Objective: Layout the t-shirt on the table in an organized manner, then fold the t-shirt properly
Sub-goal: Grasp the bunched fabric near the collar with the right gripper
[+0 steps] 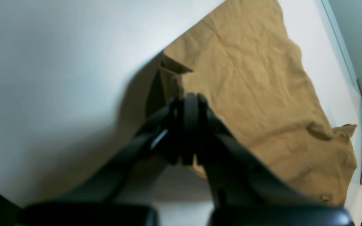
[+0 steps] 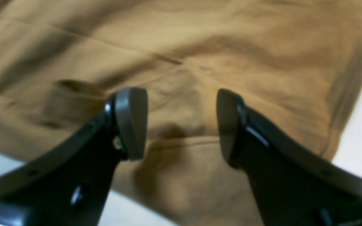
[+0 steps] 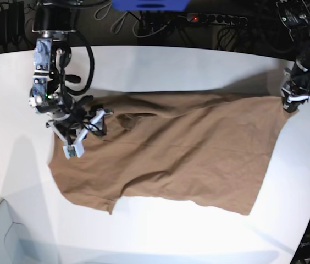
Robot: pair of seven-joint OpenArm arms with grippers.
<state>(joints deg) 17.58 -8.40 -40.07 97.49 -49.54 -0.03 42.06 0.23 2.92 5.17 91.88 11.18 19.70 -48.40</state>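
Brown t-shirt (image 3: 182,159) lies spread, rumpled, on white table (image 3: 160,231).

free room and obstacles on the table (image 3: 160,231) — the t-shirt (image 3: 171,148) lies spread across the middle, wrinkled, with low ridges of cloth. bare white surface runs along the near edge, the far edge above the cloth, and the left side. the right gripper (image 3: 83,135) stands over the shirt's left end; the left gripper (image 3: 291,102) occupies its far right corner — between the two arms the cloth lies unobstructed.
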